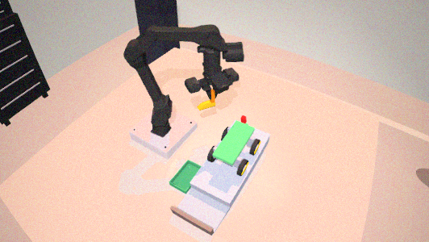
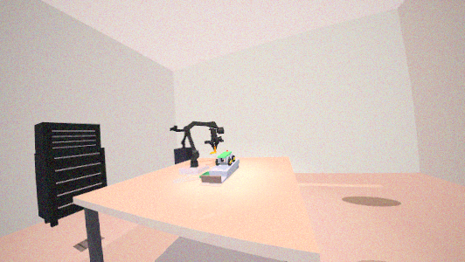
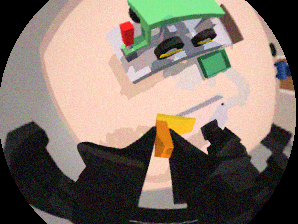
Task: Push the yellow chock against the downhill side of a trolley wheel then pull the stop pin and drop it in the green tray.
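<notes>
My gripper (image 1: 212, 93) (image 3: 162, 142) is shut on the orange handle of the yellow chock (image 1: 206, 106) (image 2: 213, 153) (image 3: 177, 123) and holds it in the air, off the ramp's uphill end on the robot's side. The chock's black base is not distinguishable. The trolley (image 1: 235, 142) (image 2: 225, 155) (image 3: 175, 11), with a green top and black wheels, stands on the grey ramp (image 1: 210, 191) (image 3: 142, 76). The red-headed stop pin (image 1: 243, 119) (image 3: 127, 34) stands at the trolley's uphill end. The green tray (image 1: 185, 177) (image 3: 214, 64) lies beside the ramp's lower part.
The arm's pale base plate (image 1: 177, 139) stands on the table beside the ramp, uphill of the tray. A brown end board (image 1: 191, 220) (image 2: 211, 179) closes the ramp's low end. A black drawer cabinet (image 1: 20, 68) (image 2: 72, 170) stands away from the table.
</notes>
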